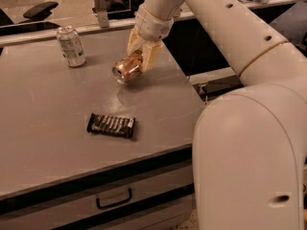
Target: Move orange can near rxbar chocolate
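The orange can is held on its side, tilted, a little above the grey table, its top end facing the camera. My gripper is shut on the orange can, its pale fingers on both sides of the can's rear half. The rxbar chocolate lies flat on the table in its dark wrapper with white lettering, below and slightly left of the can, roughly a can's length from it.
A white-and-green can stands upright at the table's back left. The table's right edge runs close to the gripper. A drawer with a handle sits under the front edge. My large white arm fills the right side.
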`<state>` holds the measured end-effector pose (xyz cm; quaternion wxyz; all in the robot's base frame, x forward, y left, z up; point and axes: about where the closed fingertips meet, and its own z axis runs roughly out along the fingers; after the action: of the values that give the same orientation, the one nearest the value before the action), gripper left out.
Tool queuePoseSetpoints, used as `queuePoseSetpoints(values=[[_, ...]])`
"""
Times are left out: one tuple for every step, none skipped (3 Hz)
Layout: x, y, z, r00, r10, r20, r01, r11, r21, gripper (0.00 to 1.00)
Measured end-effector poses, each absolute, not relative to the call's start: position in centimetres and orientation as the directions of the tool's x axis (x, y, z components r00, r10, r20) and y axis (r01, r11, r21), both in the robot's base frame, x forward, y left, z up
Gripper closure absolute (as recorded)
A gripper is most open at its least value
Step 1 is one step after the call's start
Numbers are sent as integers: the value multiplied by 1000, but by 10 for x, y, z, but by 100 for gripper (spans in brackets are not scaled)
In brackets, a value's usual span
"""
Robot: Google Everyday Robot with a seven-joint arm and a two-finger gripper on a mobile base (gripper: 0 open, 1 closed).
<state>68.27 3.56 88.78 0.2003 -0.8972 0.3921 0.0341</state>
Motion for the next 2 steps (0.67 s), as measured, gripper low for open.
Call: queuePoseSetpoints(values=[[658, 26, 909, 671, -701, -240, -738, -602, -305, 100], [637, 26, 907, 655, -709, -261, -755, -594, -279, 100]])
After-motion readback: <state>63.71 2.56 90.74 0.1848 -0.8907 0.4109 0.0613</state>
